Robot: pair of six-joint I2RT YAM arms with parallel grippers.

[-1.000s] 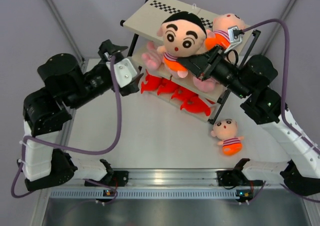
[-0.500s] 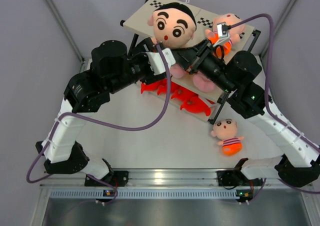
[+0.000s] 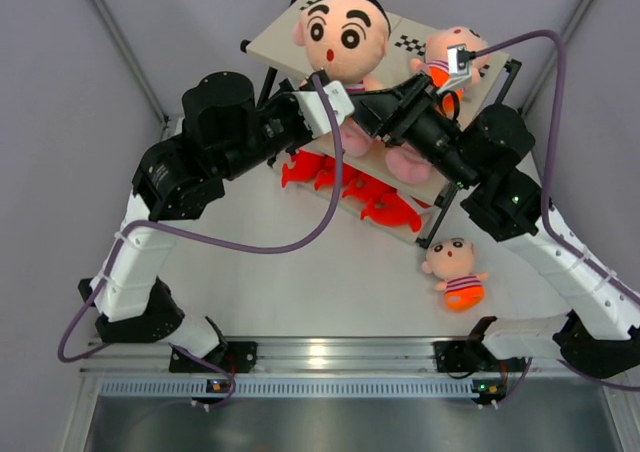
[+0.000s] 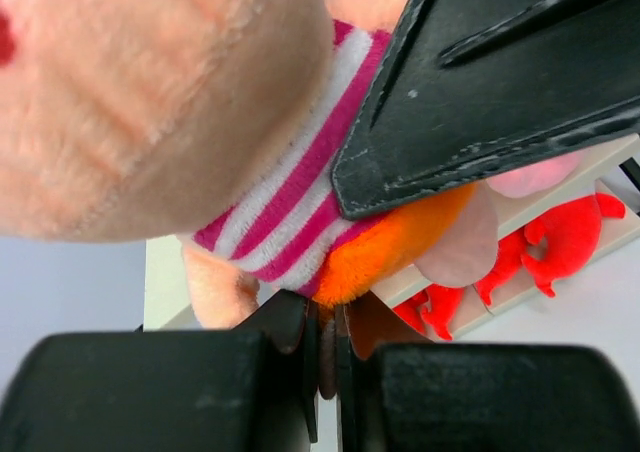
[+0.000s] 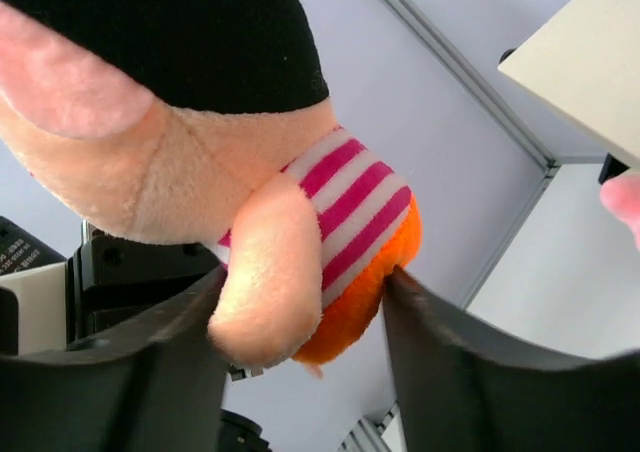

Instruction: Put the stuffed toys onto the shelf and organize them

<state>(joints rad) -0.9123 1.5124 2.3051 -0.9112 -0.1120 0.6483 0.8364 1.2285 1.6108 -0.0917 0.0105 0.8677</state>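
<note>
- Top external: large peach plush boy doll (image 3: 342, 32), with black hair, striped shirt and orange shorts, is held over the top board of the slanted black-framed cream shelf (image 3: 272, 40).
- Left gripper (image 4: 325, 317): jaws pinched narrow, apparently on the shorts fabric.
- Right gripper (image 5: 300, 302): jaws parted, flanking the waist.
- Judgement: seat the doll's bottom on the board before either gripper withdraws.

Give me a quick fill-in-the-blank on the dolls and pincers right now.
One small doll lies on the ___, in front of the shelf.
The left pincer is ___ on the big doll's orange shorts.
The right pincer is ___, one finger each side of that doll.
The shelf's lowest board holds ___ toys.
Missing: table; shut; open; red.
</note>
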